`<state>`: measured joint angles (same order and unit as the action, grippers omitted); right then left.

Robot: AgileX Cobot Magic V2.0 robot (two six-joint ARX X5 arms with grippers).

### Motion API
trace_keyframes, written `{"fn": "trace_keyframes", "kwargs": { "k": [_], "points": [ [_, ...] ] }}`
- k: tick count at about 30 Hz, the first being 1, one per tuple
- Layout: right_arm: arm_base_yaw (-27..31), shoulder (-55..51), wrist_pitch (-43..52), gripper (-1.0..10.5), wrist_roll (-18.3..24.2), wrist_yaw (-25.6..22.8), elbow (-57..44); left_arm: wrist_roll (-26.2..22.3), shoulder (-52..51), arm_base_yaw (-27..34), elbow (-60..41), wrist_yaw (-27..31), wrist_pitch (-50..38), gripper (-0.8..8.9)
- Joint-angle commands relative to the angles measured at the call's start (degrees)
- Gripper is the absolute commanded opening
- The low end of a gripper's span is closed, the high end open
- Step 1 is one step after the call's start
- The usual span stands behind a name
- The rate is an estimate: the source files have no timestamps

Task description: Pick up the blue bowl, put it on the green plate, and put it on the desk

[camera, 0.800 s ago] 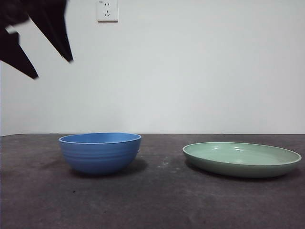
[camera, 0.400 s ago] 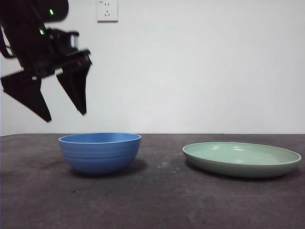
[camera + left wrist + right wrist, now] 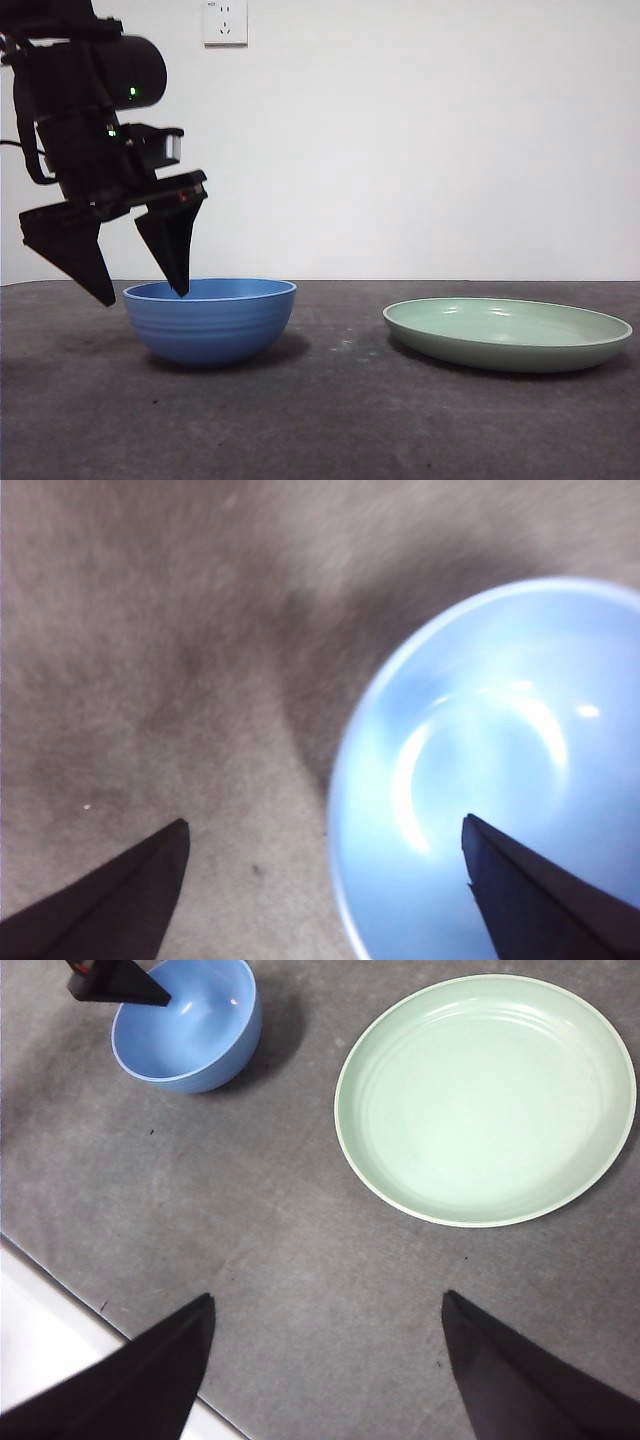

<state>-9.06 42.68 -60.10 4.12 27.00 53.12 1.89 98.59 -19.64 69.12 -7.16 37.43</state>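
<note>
Dark, mottled desk (image 3: 340, 420) fills the lower part of the front view, with a white wall behind it and a wall socket (image 3: 225, 22) high on that wall. The blue bowl (image 3: 210, 320) stands upright on the desk at the left, and the green plate (image 3: 508, 334) lies flat on the desk at the right, well apart from the bowl. Both are empty.

The left gripper (image 3: 140, 290) hangs at the bowl's left rim, its jaws spread wide and holding nothing. In the front view one jaw tip dips just inside the rim, while the other sits outside the bowl, to its left, above the desk. The left wrist view (image 3: 325, 880) agrees: one jaw lies over the pale blue inside of the bowl (image 3: 490, 770), the other over bare desk (image 3: 150, 660), with the rim running between them. Whether either jaw touches the bowl cannot be told.

The right gripper (image 3: 325, 1360) waits high above the near part of the desk (image 3: 300, 1240), jaws apart and empty, looking down on the bowl (image 3: 190, 1035) and the plate (image 3: 485, 1095).
</note>
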Motion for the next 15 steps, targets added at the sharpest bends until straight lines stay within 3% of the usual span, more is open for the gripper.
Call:
{"fn": "trace_keyframes", "kwargs": {
  "k": [1, 5, 10, 15],
  "points": [
    [-0.20, 0.31, 0.57, 3.6, -0.48, -0.02, 1.01, 0.52, 1.09, -0.28, 1.38, 0.33, -0.94, 4.25],
    [-0.20, 0.31, 0.94, 3.6, -0.48, 0.00, 1.01, 0.74, 1.09, -0.31, 1.38, 0.35, -1.03, 3.18],
    [-0.20, 0.28, 1.01, 3.6, -0.48, 0.00, 1.01, 2.25, 1.11, -0.31, 1.38, 0.35, 0.07, 2.92],
    [-0.20, 0.28, 1.01, 3.6, -0.48, 0.00, 1.01, 2.27, 1.11, -0.31, 1.38, 0.35, 0.48, 1.81]
  ]
}}
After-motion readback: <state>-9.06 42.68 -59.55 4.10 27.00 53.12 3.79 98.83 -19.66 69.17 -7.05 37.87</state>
